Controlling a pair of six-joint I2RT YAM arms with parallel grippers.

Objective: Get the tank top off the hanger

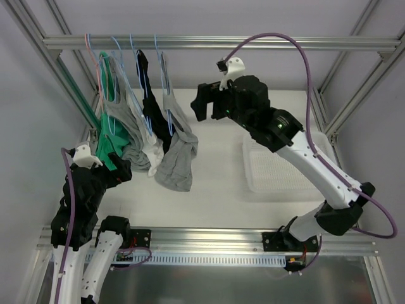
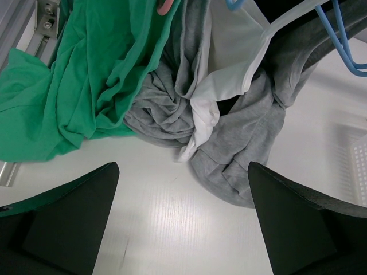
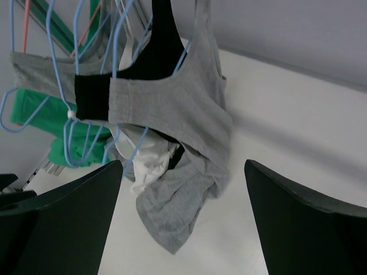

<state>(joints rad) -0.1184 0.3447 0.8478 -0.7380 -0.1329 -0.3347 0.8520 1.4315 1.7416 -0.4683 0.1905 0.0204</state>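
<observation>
We see the grey tank top (image 1: pixel 176 158) hanging from a blue hanger (image 1: pixel 163 69) on the rail (image 1: pixel 221 43) at the back left. It is the rightmost in a row of tops, and its lower part is bunched on the table (image 1: pixel 221 190). The right claw (image 1: pixel 202 102) hovers just to its right at strap height, jaws spread wide and holding nothing. The left claw (image 1: pixel 119 171) sits low beside the green top (image 1: pixel 106 149), also spread wide and empty. A white basket (image 1: pixel 278 168) lies on the table's right side.
</observation>
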